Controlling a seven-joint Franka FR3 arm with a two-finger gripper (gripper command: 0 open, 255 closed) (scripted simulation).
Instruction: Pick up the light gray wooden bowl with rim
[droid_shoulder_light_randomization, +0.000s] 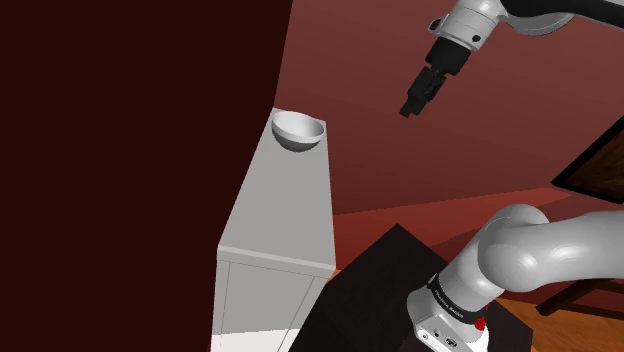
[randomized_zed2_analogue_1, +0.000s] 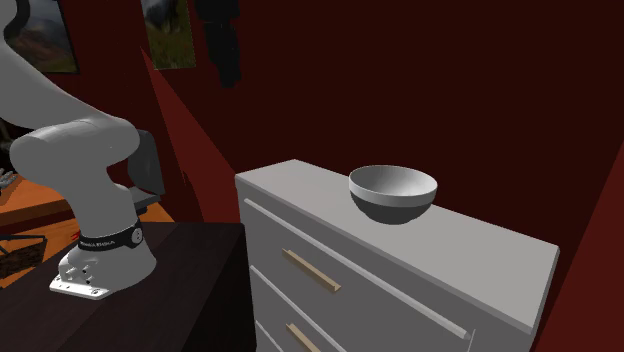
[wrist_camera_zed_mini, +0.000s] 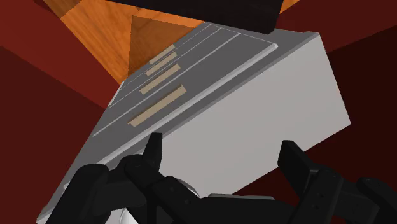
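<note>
Grey and upright, the bowl (droid_shoulder_light_randomization: 297, 130) rests on the dresser's (droid_shoulder_light_randomization: 285, 215) top by the wall (droid_shoulder_light_randomization: 150, 120), while the black gripper (droid_shoulder_light_randomization: 420, 92) hangs high and well apart, fingers (wrist_camera_zed_mini: 153, 149) spread, probably ready to descend onto its rim.

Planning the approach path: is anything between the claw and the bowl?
Nothing visible. The open claw hangs in free air to the shoulder view's right of the grey bowl, which sits on the white dresser.
</note>
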